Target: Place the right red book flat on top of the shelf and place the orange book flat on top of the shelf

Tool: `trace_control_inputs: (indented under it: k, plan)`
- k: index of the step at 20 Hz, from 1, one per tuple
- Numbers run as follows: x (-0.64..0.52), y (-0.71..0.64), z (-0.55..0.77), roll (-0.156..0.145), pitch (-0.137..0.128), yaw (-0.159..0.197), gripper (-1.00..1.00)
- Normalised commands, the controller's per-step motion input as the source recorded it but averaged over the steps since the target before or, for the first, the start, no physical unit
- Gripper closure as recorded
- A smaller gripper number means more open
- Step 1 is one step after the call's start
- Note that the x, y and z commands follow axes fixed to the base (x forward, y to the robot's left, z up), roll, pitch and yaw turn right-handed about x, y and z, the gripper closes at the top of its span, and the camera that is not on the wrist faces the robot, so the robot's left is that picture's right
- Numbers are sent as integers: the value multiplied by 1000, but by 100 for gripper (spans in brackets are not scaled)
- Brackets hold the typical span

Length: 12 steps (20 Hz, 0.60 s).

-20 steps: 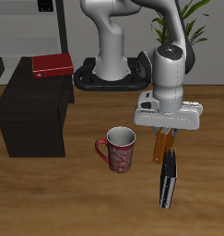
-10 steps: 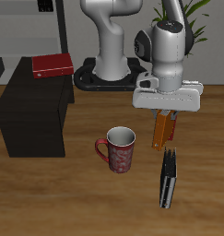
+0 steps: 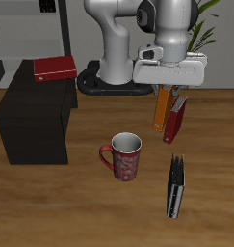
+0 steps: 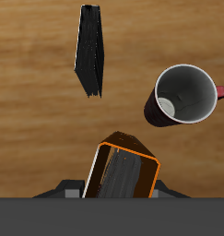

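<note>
- Lifted higher since the earlier frame, the gripper (image 3: 165,90) clamps the orange book (image 3: 162,108), hanging upright above the table (image 3: 215,145).
- Behind it stands a red book (image 3: 175,120).
- On the shelf (image 3: 32,121) lies the left red book (image 3: 53,68).
- Open air separates the mug (image 3: 123,156) and the black-and-white book (image 3: 174,187) from the carried one.

The orange book (image 3: 162,108) has a bright orange cover; in the wrist view (image 4: 123,171) its face looks dark brown-black with an orange edge. A red book (image 3: 175,122) beside it is dark red. Another red book (image 3: 53,68) is a brighter red, on the black-brown shelf (image 3: 34,121). The mug (image 3: 123,156) is red with a paler mottled pattern and a pale grey inside. The book (image 3: 174,186) standing on the counter (image 3: 80,207) is black with white edges. The counter is warm brown wood grain. The gripper (image 3: 170,91) is light grey and white.
</note>
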Motion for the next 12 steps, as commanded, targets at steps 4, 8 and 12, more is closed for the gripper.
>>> trace_control_inputs:
  k: [4, 8, 12]
  plan:
    - [-315, -311, 596, -63, -54, 69, 100]
    - [-272, -429, 649, -78, -22, 51, 100]
    - [-193, -535, 522, -94, -23, 49, 100]
